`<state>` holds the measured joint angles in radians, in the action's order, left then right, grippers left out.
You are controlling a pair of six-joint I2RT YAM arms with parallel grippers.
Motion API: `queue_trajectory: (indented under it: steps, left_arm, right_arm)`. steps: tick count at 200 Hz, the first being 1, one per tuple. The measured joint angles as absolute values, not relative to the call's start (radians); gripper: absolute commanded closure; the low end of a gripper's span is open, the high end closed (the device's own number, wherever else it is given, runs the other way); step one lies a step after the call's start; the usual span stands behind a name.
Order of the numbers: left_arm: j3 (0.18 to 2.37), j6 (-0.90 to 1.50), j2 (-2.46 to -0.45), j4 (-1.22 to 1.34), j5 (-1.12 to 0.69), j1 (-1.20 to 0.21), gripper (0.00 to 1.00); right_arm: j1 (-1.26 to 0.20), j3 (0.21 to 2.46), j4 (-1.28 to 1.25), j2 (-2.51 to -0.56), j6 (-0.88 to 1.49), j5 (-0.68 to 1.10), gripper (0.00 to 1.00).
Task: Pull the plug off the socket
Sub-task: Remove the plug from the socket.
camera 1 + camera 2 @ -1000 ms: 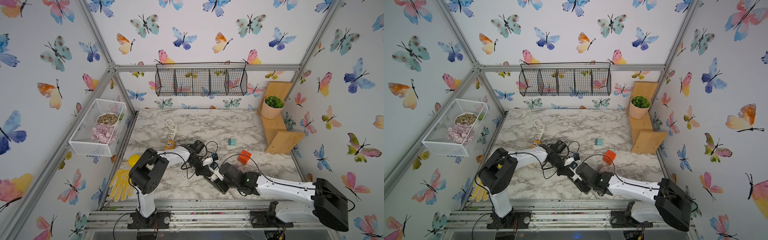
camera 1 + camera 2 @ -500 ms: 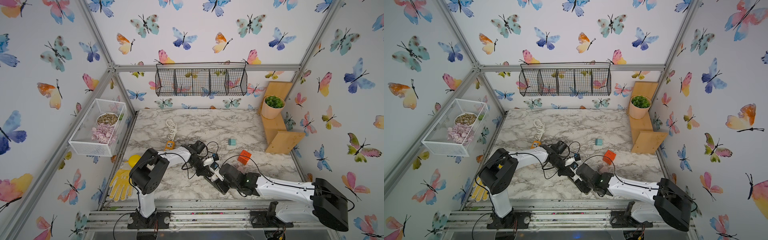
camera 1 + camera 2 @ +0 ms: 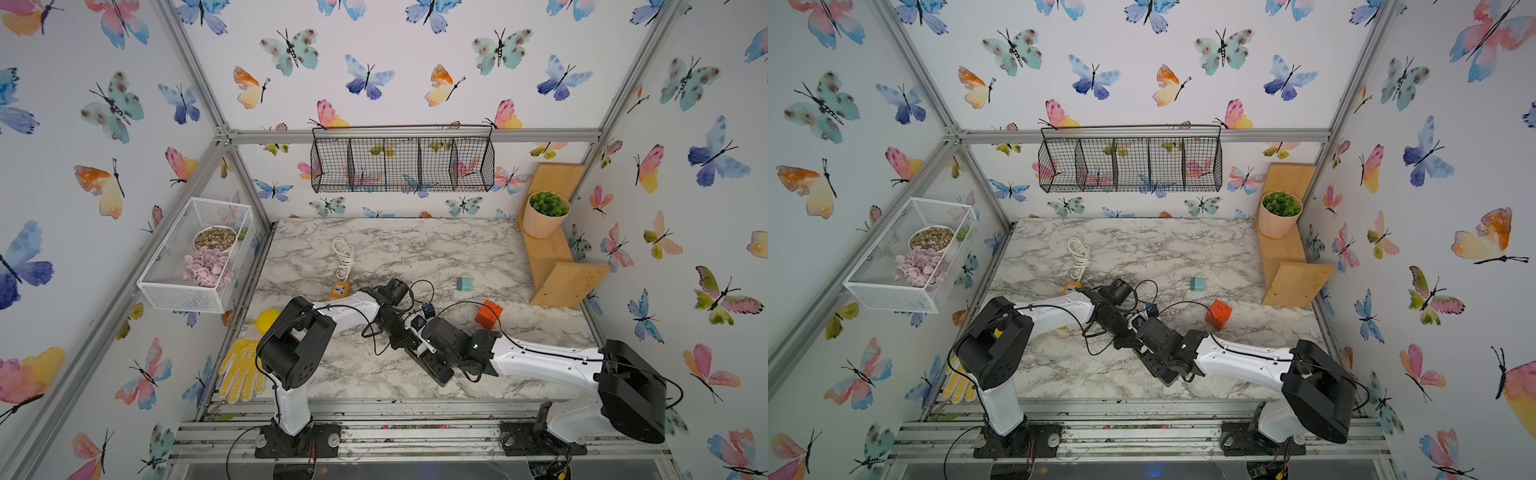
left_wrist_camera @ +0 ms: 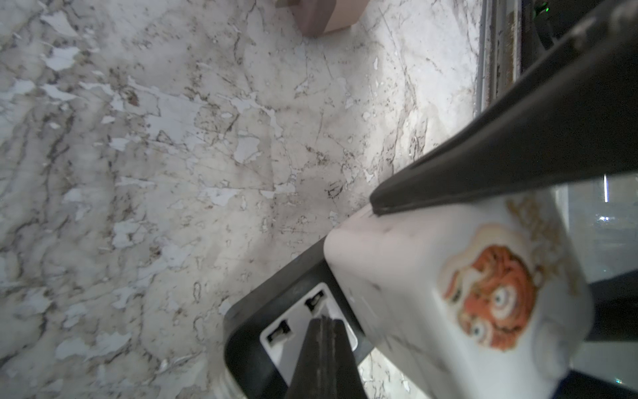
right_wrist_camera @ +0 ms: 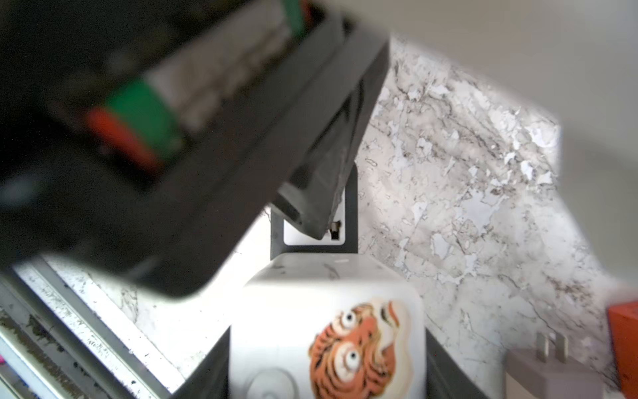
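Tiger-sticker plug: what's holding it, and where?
The right gripper clamps the white plug by its opposite side faces; the shut left gripper holds nothing, tip on the power strip.

You have a teal cube [image 3: 464, 284] and an orange cube [image 3: 488, 314] apart on the marble table [image 3: 415, 249], a coiled white cord [image 3: 344, 253] farther back, a yellow glove [image 3: 243, 368] and yellow ball [image 3: 268, 321] at its left edge, and a potted plant [image 3: 544, 214] on the wooden shelf [image 3: 552, 253].

One tiger-stickered plug [image 4: 448, 293]; one socket strip [image 4: 241, 331]; two cubes [image 3: 489, 314]
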<state>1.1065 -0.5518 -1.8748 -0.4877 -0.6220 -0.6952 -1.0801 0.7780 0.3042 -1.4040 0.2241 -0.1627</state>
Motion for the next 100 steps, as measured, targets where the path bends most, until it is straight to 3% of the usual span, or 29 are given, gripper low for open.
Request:
queue_trajectory:
  steps: [48,100]
  left_arm:
    - [1.106,-0.551,-1.876,-0.450,-0.609,-0.727,1.00]
    - [1.108,-0.551,-1.876,-0.449,-0.607,-0.729,1.00]
  right_arm:
    - [-1.079,0.585,0.144,-1.243,0.224,-0.162,0.99]
    - [-1.079,0.647,0.205,-1.292,0.220,-0.162,0.99]
